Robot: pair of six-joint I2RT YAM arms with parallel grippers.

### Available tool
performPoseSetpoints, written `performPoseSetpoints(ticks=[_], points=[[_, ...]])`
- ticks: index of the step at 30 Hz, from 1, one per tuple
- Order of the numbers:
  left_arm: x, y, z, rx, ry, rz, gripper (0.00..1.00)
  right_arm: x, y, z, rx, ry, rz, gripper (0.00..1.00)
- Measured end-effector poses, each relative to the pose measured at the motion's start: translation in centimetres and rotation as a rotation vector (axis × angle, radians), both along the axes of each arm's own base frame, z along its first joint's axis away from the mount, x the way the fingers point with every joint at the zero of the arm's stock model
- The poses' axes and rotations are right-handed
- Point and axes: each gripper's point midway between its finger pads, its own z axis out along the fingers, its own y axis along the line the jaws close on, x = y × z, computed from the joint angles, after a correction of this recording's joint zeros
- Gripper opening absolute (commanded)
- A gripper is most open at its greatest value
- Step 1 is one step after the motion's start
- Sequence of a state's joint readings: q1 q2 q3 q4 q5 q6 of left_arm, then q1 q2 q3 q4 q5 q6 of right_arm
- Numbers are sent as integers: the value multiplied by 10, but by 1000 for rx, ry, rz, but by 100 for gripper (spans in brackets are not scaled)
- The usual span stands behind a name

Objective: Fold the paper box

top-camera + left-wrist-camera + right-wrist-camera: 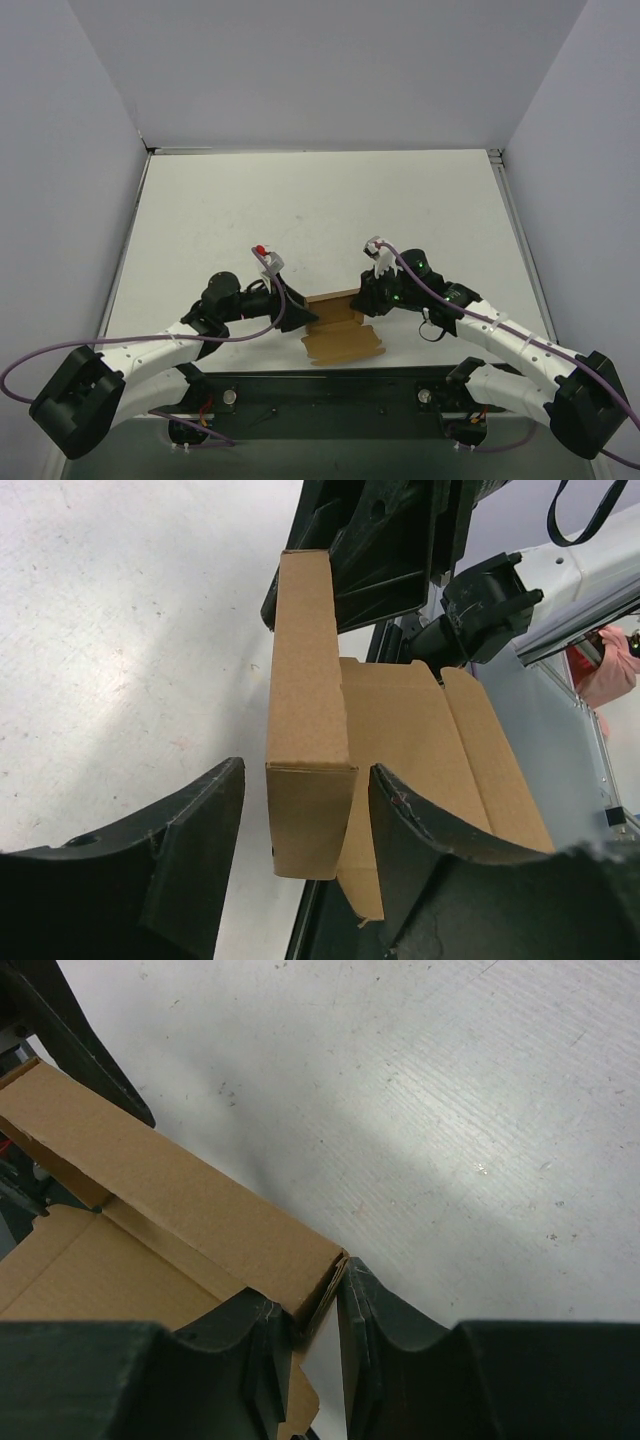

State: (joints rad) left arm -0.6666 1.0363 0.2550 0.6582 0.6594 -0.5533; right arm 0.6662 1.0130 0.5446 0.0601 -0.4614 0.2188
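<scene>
The paper box [340, 338] is brown cardboard, partly folded, held up above the table's near edge between the two arms. One long side stands up as a folded wall [305, 680], and the flat panel [420, 740] with its notched flaps spreads out beside it. My left gripper [305, 830] straddles one end of that wall with its jaws open and a gap showing on each side. My right gripper [318, 1305] is shut on the wall's other end [180, 1195], pinching the cardboard corner. In the top view the left gripper [303, 312] and right gripper [362, 300] face each other across the box.
The box's near flaps end just short of the dark base plate [330, 390] that carries both arm mounts. White table [320, 210] stretches behind, closed in by grey walls on three sides. The right arm's black wrist [380, 550] fills the far side of the left wrist view.
</scene>
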Motion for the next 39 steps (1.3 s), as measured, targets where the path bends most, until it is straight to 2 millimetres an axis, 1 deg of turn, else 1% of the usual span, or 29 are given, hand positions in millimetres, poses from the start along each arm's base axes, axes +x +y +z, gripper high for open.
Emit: performPoseSetpoints(ticks=[4,6,7,8,10,11,13,14,17,20,23,26,28,30,32,35,39], points=[[0,0,-2,5,10,0,49,0,-1,-1,-7,6,-5,8],[1,-1,-2,8,12,0,46,0,-2,-1,-11,10,-14,12],[1,-1,-1,8,8,1,43,0,-3,-2,-13,12,-19,14],[2,-1,-1,10,3,4,42,1,-3,-2,-14,14,-25,19],[4,0,-2,16,-1,16,40,1,-4,-2,-14,15,-33,24],[5,0,-2,18,-2,20,37,1,-4,-1,-12,16,-36,29],[7,0,-2,20,-6,29,34,2,-4,1,-3,19,-48,34],[8,1,-2,21,-6,33,33,2,-4,3,4,15,-54,39],[10,2,-5,30,-1,54,32,3,-5,12,24,-4,-77,44],[13,4,-8,47,3,74,31,4,-7,21,47,-27,-96,45],[14,6,-12,64,3,88,31,4,-9,24,63,-35,-111,45],[16,8,-11,68,-1,101,30,3,-10,21,61,-28,-120,45],[15,8,-9,66,-9,103,30,2,-12,16,54,-18,-127,46],[15,9,-6,63,-20,106,30,2,-17,11,50,-6,-144,46],[15,10,-3,57,-35,110,30,3,-22,10,58,0,-166,48],[16,12,0,53,-47,121,29,7,-28,20,99,-7,-195,53],[16,13,0,58,-47,126,29,14,-37,33,159,-19,-237,54]])
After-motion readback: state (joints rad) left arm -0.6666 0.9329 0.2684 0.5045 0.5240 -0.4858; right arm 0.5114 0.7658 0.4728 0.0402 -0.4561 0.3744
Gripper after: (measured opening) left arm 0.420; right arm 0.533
